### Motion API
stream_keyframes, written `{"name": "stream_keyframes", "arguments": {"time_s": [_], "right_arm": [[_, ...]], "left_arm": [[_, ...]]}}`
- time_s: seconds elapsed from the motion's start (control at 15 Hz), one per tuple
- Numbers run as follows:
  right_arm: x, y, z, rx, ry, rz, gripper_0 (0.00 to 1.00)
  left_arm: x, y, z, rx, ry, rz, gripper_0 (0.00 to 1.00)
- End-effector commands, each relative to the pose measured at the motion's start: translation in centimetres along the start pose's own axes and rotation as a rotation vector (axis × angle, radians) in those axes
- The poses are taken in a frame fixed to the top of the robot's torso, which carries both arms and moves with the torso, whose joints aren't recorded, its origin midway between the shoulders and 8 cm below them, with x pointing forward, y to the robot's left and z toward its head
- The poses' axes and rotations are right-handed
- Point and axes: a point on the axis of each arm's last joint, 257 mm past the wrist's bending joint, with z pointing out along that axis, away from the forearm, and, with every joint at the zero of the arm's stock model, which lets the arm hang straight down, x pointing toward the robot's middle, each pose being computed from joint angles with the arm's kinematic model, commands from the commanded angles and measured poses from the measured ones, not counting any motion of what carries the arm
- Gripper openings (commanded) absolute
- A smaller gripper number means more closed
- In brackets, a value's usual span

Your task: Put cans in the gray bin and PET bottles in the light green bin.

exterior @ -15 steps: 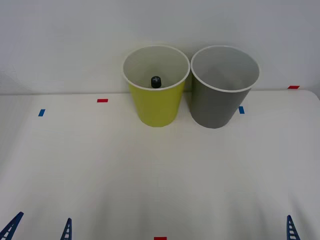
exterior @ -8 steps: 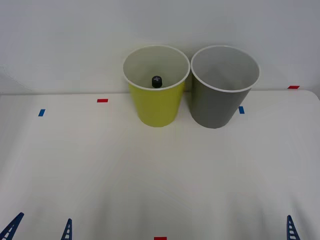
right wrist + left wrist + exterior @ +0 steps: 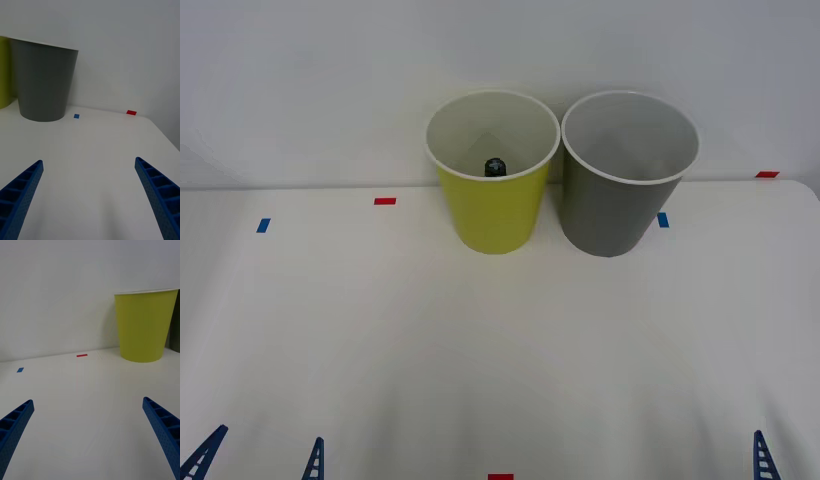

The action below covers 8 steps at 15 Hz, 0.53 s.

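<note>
Bottle binned, both arms back at the near edge

The left gripper (image 3: 258, 458) sat wide and empty, the light green bin (image 3: 493, 205) well ahead of it with the PET bottle's (image 3: 494, 166) cap showing inside; the gray bin (image 3: 615, 205) stood well ahead of the right gripper (image 3: 90, 198), also wide. Sorting looked finished; no further pick seemed called for. White desk (image 3: 500, 360), plain wall.

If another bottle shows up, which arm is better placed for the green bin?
Left, probably. The green bin stands left of the gray bin, and the left end effector faces it, open. The right end effector faces gray.
</note>
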Motion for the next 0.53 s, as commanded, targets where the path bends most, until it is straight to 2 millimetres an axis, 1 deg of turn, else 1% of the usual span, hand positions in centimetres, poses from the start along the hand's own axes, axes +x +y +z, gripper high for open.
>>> {"name": "stream_keyframes", "arguments": {"time_s": [0.07, 0.53], "right_arm": [[0.00, 0.00, 0.00, 0.000, 0.000, 0.000, 0.85], [0.00, 0.00, 0.00, 0.000, 0.000, 0.000, 0.85]], "left_arm": [[0.01, 0.00, 0.00, 0.000, 0.000, 0.000, 1.00], [0.01, 0.00, 0.00, 0.000, 0.000, 0.000, 1.00]]}}
